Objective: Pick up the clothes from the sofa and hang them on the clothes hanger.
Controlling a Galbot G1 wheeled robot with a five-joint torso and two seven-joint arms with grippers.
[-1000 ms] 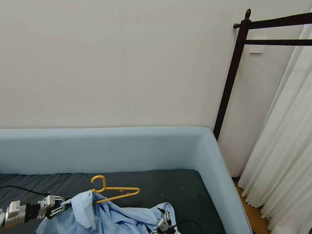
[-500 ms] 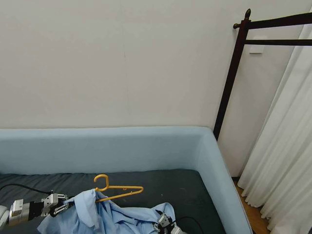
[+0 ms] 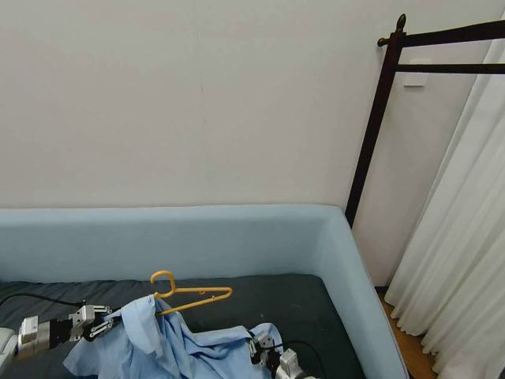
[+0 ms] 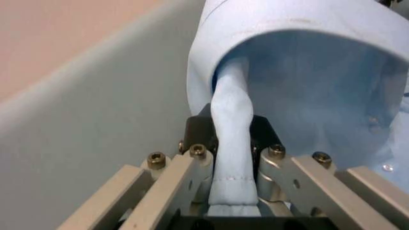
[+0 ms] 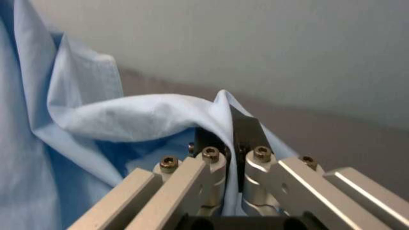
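A light blue shirt (image 3: 170, 347) on a yellow hanger (image 3: 189, 294) is lifted over the dark sofa seat (image 3: 268, 300). My left gripper (image 3: 101, 322) at the lower left is shut on the shirt's collar edge; the left wrist view shows a rolled strip of shirt fabric (image 4: 231, 143) pinched between its fingers (image 4: 199, 163). My right gripper (image 3: 259, 347) at the bottom centre is shut on a fold of the shirt (image 5: 147, 115), seen clamped in the right wrist view. The dark wooden clothes rack (image 3: 379, 118) stands at the right, past the sofa's end.
The pale blue sofa back (image 3: 173, 237) and armrest (image 3: 355, 292) enclose the seat. White curtains (image 3: 465, 237) hang at the far right beside the rack. A black cable (image 3: 308, 359) runs from my right gripper.
Both grippers have risen, the left one with the shirt; the hanger and collar sit higher above the seat, and the shirt hangs more stretched between the two grips.
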